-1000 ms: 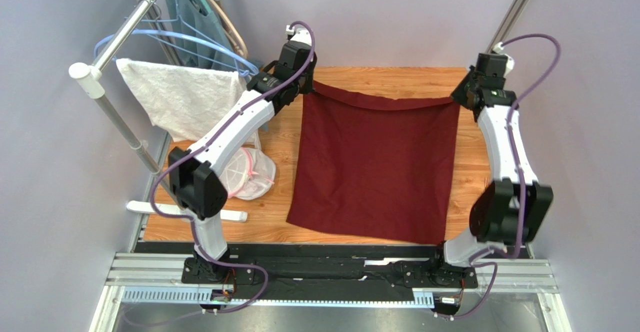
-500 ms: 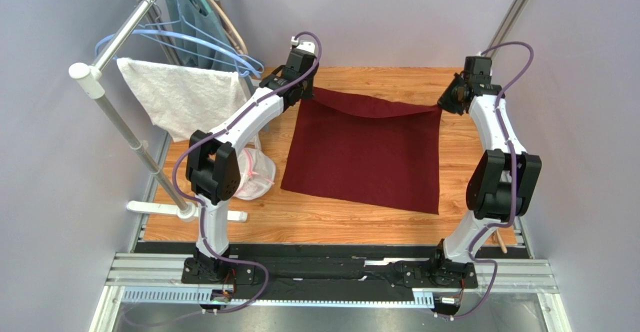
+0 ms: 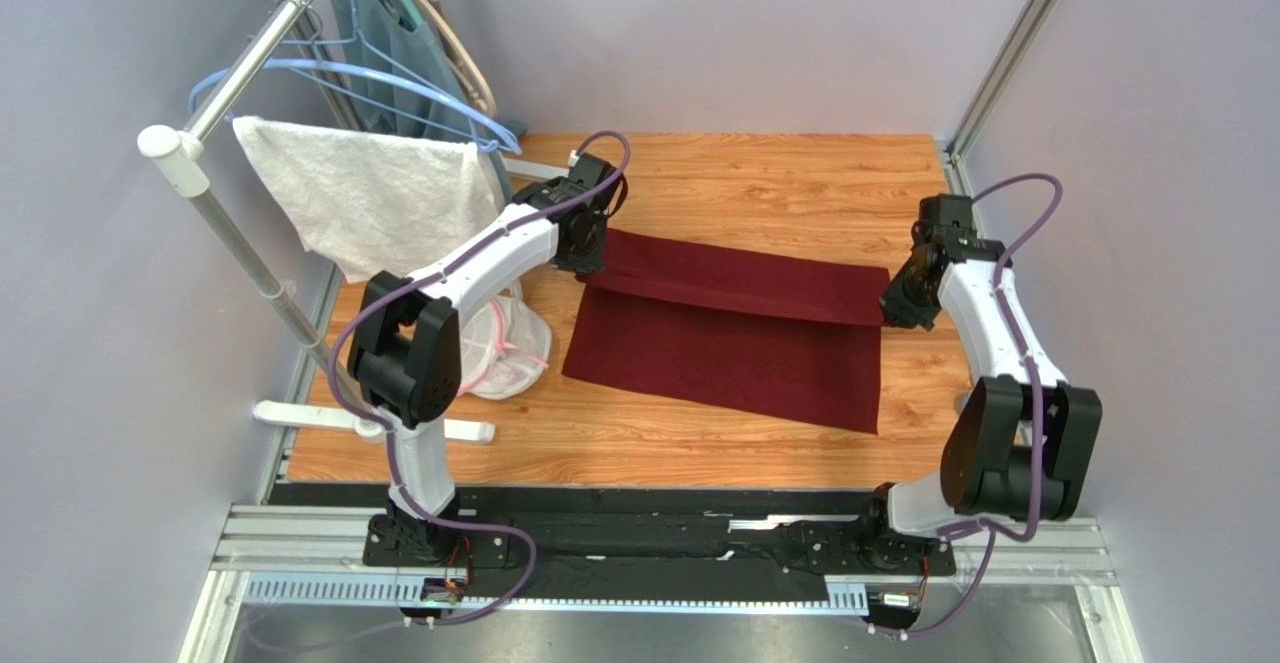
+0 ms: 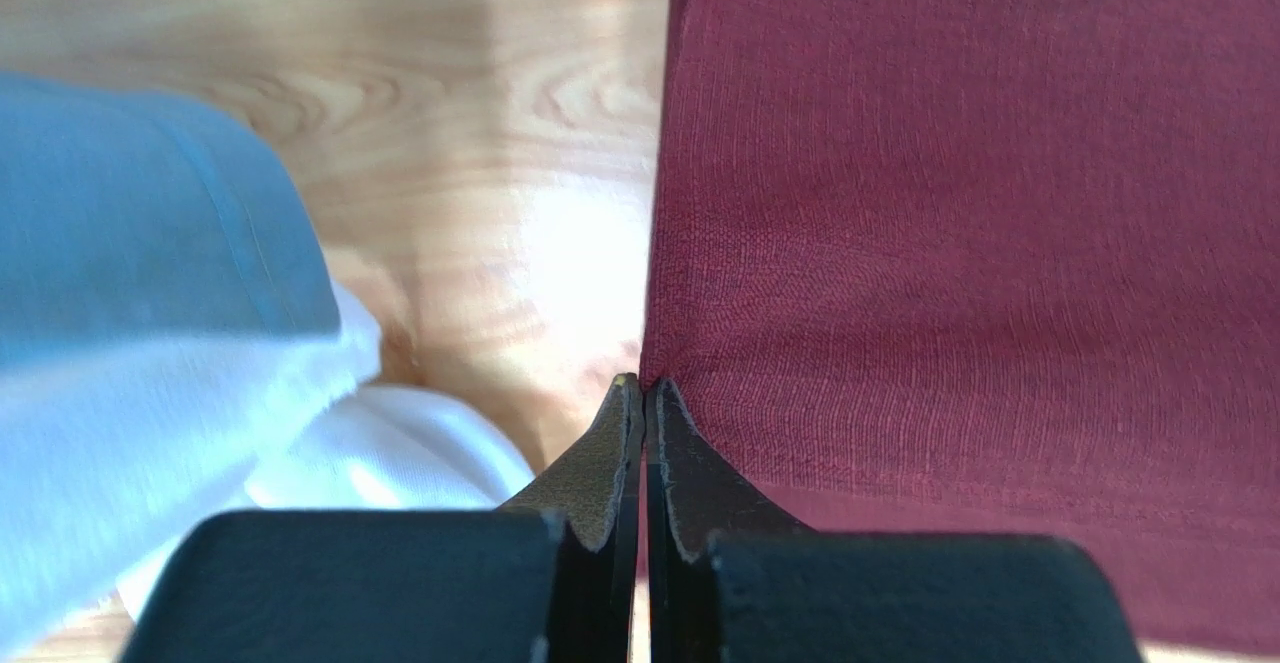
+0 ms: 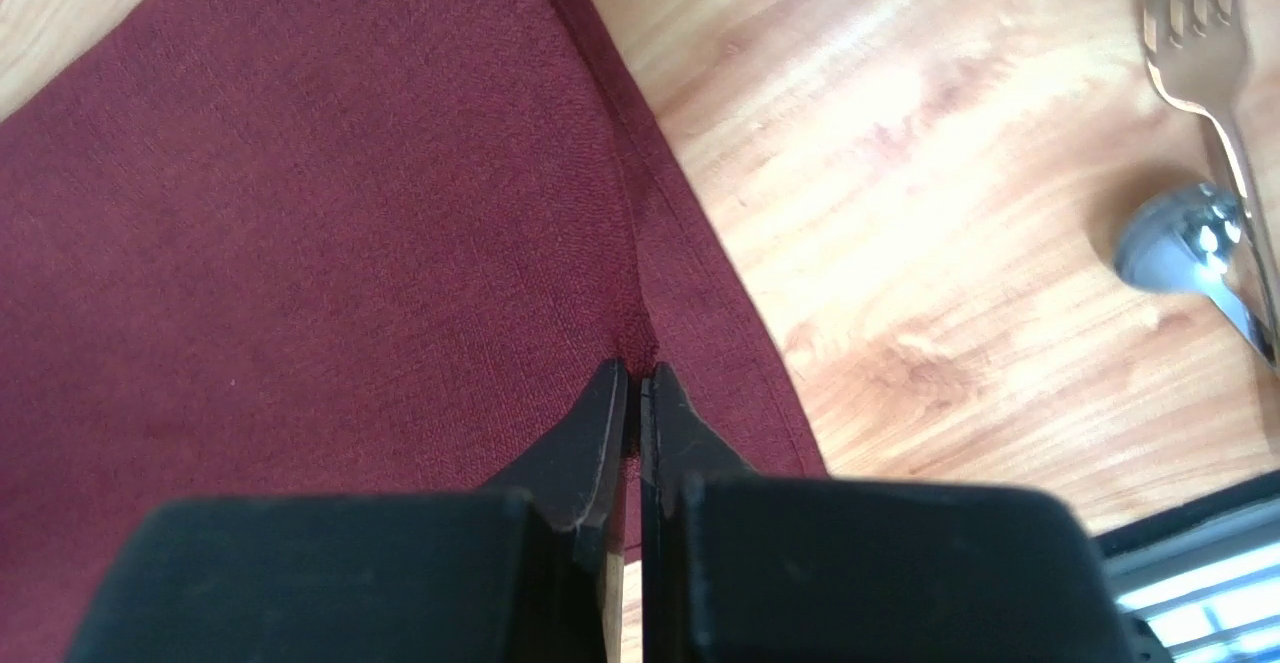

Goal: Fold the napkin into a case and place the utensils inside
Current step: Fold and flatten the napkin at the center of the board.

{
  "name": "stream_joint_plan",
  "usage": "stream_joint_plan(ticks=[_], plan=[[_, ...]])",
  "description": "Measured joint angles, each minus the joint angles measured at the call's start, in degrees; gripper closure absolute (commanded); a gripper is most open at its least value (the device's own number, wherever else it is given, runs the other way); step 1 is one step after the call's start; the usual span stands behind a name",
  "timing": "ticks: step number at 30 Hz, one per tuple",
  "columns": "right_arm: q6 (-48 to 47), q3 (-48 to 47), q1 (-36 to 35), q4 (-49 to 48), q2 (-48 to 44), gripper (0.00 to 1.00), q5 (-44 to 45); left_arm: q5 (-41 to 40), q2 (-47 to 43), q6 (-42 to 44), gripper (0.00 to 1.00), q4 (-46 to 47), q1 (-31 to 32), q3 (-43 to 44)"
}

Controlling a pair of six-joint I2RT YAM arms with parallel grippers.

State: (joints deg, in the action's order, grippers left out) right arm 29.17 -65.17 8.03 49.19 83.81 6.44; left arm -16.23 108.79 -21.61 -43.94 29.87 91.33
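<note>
Underneath, table (image 3: 721, 461): pale wood grain, bare along its near and far strips.
rack (image 3: 245, 59): a metal rail with a white end cap stood at the far left, with blue hangers (image 3: 394, 86) hooked over it.
napkin (image 3: 721, 371): dark maroon cloth lay with its near part on the middle of the table, its far edge held up by both grippers. The far edge was being carried over toward the near side, and a band of the lower layer showed along the near side.
towel (image 3: 361, 191): white and textured, it was draped over the rack, apart from the napkin.
mesh bag (image 3: 504, 351): whitish with pink trim, it sat on the wood just left of the napkin, partly under the left arm.
left gripper (image 3: 589, 261): low at the napkin's far-left corner. In the wrist view its jaws were pressed together, with the cloth's left edge pinched at the tips (image 4: 643, 393).
right gripper (image 3: 899, 308): low at the napkin's right edge — jaws closed, nipping the hem, which puckered just ahead of the tips (image 5: 642, 378).
fork (image 5: 1202, 33): silver, seen in the right wrist view only, lying on bare wood to the side of the napkin and clear of the cloth.
spoon (image 5: 1195, 236): silver bowl just beside the fork's stem — whether they touched could not be told.
</note>
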Motion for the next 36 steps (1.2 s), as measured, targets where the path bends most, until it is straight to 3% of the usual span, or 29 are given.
stream_joint_plan(ticks=[11,19,29,36], plan=[[6.7,12.0,-0.1,3.4,-9.0,1.0,0.5,6.4,-5.2,-1.8,1.0,0.4,0.6,-13.1],[9.2,19.6,-0.2,3.4,-11.0,1.0,-0.3,6.8,-5.4,-2.3,1.0,0.4,0.9,-16.3],[9.7,21.6,-0.3,-4.6,-1.2,1.0,-0.1,6.7,-4.2,-4.7,1.0,0.6,0.9,-16.8],[6.5,12.4,-1.6,-8.2,7.2,1.0,1.4,6.7,-4.1,-7.2,1.0,2.0,0.9,-19.8]])
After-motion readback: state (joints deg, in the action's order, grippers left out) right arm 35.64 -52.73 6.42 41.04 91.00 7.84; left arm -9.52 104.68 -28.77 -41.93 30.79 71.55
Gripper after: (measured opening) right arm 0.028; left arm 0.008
